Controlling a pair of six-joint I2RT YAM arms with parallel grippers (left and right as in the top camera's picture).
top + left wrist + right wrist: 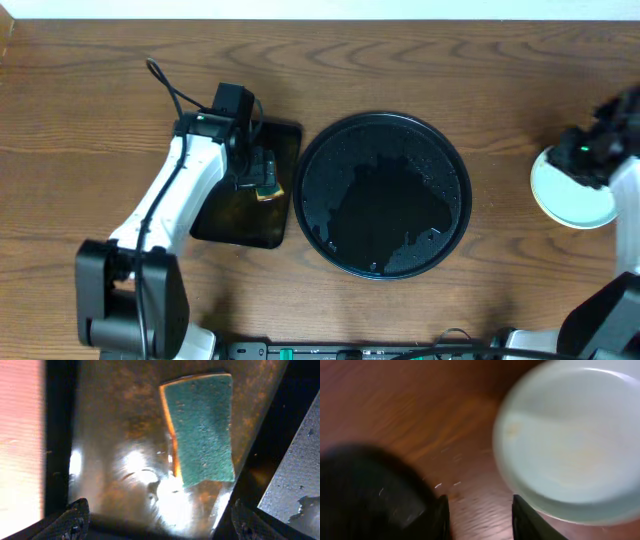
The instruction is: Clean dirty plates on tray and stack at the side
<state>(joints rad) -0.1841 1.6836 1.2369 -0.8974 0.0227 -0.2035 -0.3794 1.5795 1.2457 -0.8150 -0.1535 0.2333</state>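
The round black tray sits mid-table, wet, with no plates on it. A pale mint-white plate rests on the bare wood at the right; I cannot tell how many are stacked there. My right gripper hovers at its upper edge. In the right wrist view the plate is blurred, and my right gripper is open and empty over wood beside it. My left gripper is open and empty above the teal-and-yellow sponge; its fingers are spread wide.
The sponge lies on a rectangular black tray, wet and glossy, left of the round tray. A dark blurred shape fills the lower left of the right wrist view. Bare wood tabletop surrounds both trays.
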